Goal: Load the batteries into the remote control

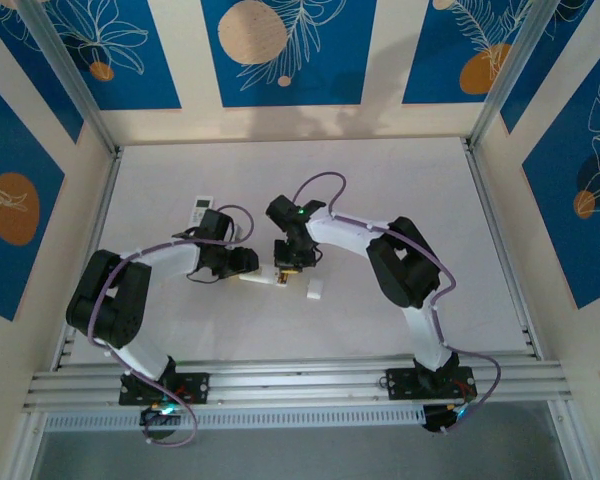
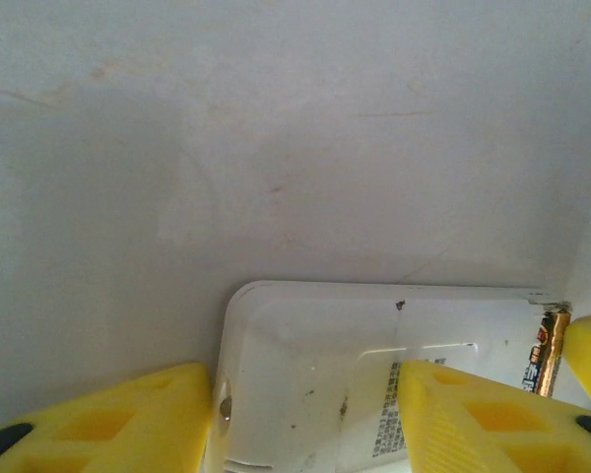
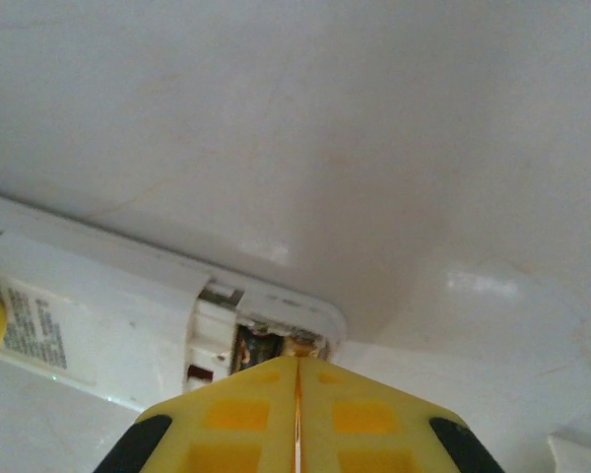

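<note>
A white remote control lies back-up near the table's middle. My left gripper is part open at its left end, with one yellow finger beyond that end and the other over the back of the remote control. At its far end the battery compartment stands uncovered, and a dark, coppery battery lies inside; the same battery shows in the left wrist view. My right gripper is shut, empty, its tips resting at the compartment's edge over the battery. From above, the right gripper hangs over that end of the remote.
A small white cover piece lies on the table just right of the remote. A second white remote rests farther back on the left. Patterned walls and metal rails enclose the white table.
</note>
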You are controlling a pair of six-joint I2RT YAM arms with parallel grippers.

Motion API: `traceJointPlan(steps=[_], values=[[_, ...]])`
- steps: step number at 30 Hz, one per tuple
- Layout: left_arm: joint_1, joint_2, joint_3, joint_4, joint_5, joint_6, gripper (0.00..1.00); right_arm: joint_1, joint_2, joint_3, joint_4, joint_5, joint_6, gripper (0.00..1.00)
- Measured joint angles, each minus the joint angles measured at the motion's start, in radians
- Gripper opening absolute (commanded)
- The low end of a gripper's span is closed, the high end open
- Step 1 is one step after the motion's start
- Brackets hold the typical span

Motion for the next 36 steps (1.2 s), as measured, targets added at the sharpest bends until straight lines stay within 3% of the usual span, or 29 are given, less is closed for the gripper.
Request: traceJointPlan(steps=[11,16,23,27,30,33,36], values=[[0.000,0.000,0.000,0.000,-0.001,0.000,0.57,0.011,0.002,-0.002,0.005,0.008,0.000,0.09],[-0.006,-0.013,0.000,-0.002,-0.001,0.000,0.67,0.008,-0.009,-0.010,0.013,0.009,-0.014,0.13],[-0.013,-0.120,0.001,-0.058,-0.055,0.019,0.86,-0.004,-0.218,-0.142,0.025,0.080,-0.064,0.47],[-0.013,-0.226,0.003,-0.068,-0.093,0.033,0.90,-0.024,-0.308,-0.207,0.002,0.098,-0.022,0.62],[-0.013,-0.280,0.003,-0.069,-0.105,0.038,0.92,-0.024,-0.310,-0.269,-0.013,0.105,0.012,0.80],[-0.013,-0.297,0.003,-0.069,-0.111,0.039,0.93,-0.022,-0.304,-0.328,-0.018,0.085,0.008,0.81],[-0.013,-0.297,0.003,-0.073,-0.114,0.047,0.94,-0.022,-0.301,-0.357,0.011,0.059,-0.099,0.83]])
